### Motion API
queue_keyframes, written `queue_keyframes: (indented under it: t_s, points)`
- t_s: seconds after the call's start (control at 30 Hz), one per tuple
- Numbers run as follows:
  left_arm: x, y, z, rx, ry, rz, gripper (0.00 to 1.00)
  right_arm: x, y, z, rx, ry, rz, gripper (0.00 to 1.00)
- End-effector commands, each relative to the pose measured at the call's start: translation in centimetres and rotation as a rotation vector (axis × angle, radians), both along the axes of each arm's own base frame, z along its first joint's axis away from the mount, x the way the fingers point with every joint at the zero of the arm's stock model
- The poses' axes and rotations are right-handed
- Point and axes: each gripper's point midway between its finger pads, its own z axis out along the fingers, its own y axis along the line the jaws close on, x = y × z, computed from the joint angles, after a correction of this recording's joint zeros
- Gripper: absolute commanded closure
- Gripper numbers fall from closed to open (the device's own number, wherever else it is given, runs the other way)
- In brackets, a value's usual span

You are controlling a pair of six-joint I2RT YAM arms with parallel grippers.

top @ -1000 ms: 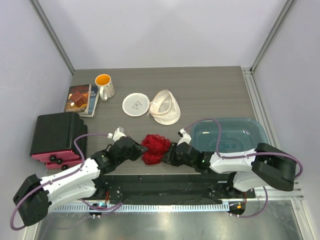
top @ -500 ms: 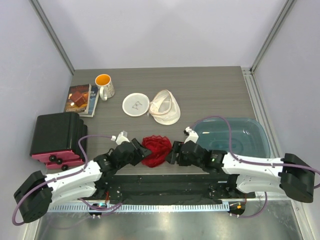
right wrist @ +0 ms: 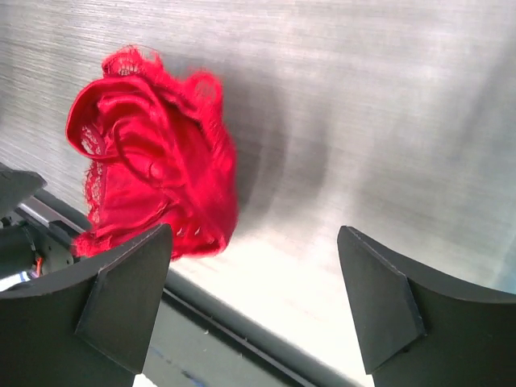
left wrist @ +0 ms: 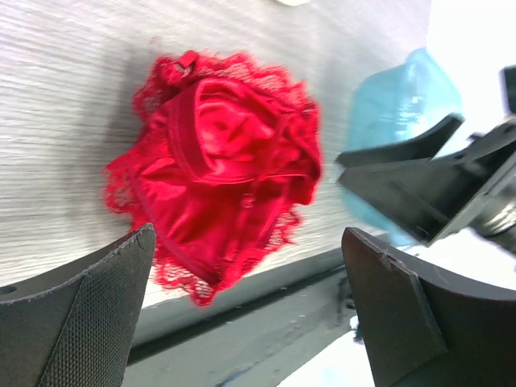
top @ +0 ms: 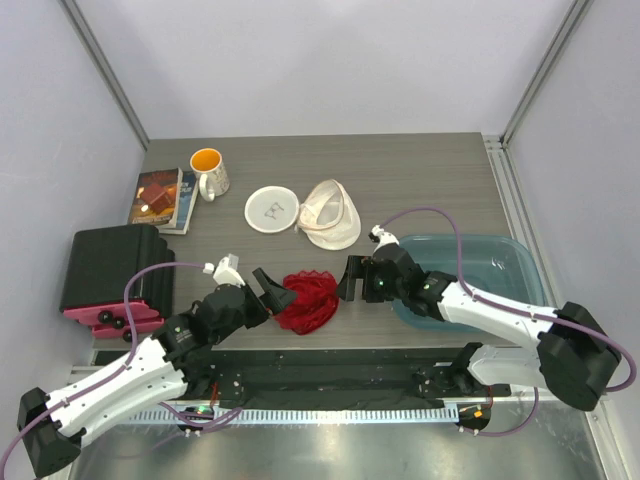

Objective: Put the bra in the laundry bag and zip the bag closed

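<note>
Left fingers, right fingers newly off bra, long axis near-left to far-right

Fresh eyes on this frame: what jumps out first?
The bright red bra lies crumpled at the near edge of the grey table, by far the loudest colour in view. The left claw and right claw flank it, both open, neither gripping it. Behind it, mid-table, the white laundry bag lies open, and a blue tub sits at the near right.
</note>
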Motion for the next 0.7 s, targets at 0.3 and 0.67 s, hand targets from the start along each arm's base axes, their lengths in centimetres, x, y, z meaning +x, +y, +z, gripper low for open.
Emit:
queue_keyframes:
  t_s: [0.3, 0.67]
  points:
    - [4.0, 1.6, -3.4, 0.092, 0.085, -0.076, 0.04, 0.5, 5.4, 1.4, 0.14, 0.002, 0.276, 0.11]
    - [4.7, -1.4, -4.3, -0.049, 0.074, -0.197, 0.53, 0.1, 7.5, -0.5, 0.238, 0.054, 0.247, 0.19]
